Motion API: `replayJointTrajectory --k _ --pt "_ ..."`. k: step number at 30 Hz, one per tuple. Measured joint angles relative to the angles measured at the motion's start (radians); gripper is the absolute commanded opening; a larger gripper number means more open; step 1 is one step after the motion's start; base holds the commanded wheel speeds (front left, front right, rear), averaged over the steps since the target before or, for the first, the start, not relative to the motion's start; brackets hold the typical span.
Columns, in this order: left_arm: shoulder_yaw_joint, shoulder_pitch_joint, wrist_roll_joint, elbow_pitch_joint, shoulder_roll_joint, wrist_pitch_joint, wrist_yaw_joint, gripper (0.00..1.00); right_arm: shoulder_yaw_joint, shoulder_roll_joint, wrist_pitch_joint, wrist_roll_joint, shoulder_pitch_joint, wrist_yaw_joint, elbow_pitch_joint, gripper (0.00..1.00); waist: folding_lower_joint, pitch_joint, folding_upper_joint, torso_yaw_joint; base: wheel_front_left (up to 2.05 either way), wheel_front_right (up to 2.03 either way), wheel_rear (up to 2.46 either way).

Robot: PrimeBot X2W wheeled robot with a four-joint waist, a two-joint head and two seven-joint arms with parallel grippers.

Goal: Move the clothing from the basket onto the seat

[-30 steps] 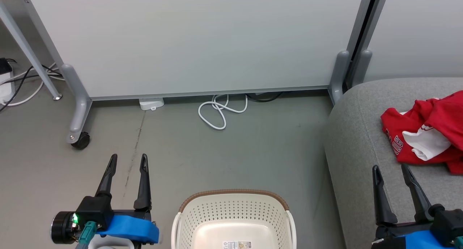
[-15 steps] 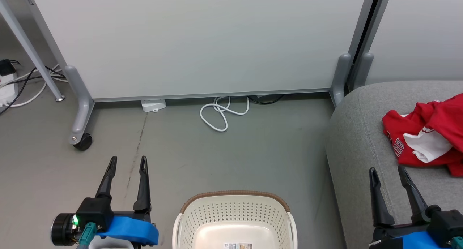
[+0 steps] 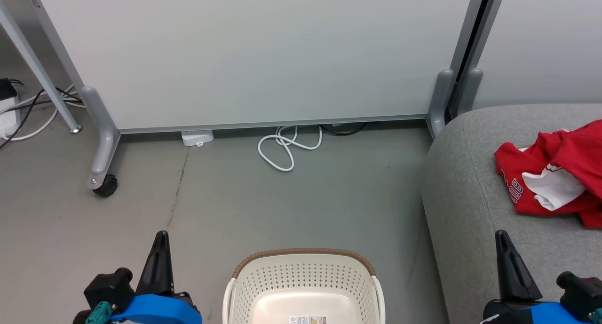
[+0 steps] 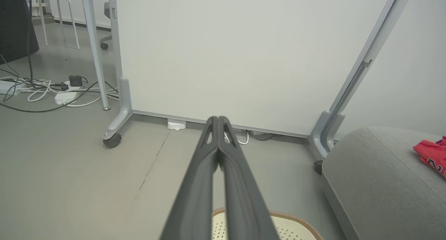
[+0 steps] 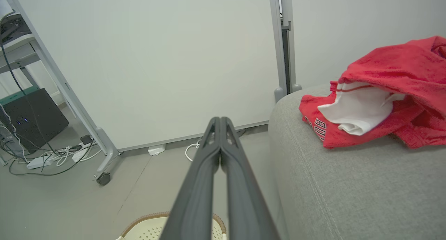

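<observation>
The red clothing with white panels and grey-white lettering lies crumpled on the grey seat at the right; it is also in the right wrist view. The cream basket with its brown rim stands on the floor at bottom centre, no garment in the part I see. My left gripper is shut, low to the basket's left, fingers pressed together. My right gripper is shut too, over the seat's near part, short of the clothing.
A pale partition panel on grey legs with a castor stands behind. A coiled white cable and a white power block lie at its foot. More cables and a power strip sit far left.
Both grippers have gone from open to shut and have drawn back toward the view's bottom edge. The clothing and the basket have stayed put.
</observation>
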Motion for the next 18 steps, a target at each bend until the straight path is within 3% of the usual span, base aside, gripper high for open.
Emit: replayJointTrajectory --k 18 --pt "0.043 -0.013 -0.308 -0.014 -0.008 0.074 -0.02 0.0 -0.007 0.0 0.079 0.314 -0.029 0.0 0.023 0.0 0.0 0.002 0.0 -0.016 0.0 0.0 0.0"
